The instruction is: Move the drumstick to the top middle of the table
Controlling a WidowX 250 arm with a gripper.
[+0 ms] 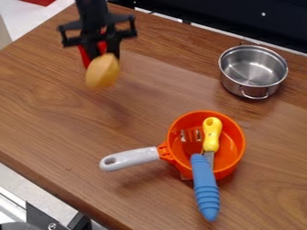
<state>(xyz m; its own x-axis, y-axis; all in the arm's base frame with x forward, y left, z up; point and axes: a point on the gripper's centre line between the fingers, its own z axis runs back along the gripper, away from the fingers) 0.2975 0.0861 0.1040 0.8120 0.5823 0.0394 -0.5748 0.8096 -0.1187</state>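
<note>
Though it's part-hidden, the drumstick [103, 72] seems gripped

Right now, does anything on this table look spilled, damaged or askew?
Nothing looks spilled or damaged. The oddest sight is the orange pan: a blue handle juts out over its rim, unlike the yellow handle inside.

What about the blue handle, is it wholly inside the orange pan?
No, the blue handle crosses the rim of the orange pan and sticks out beyond it.
</note>
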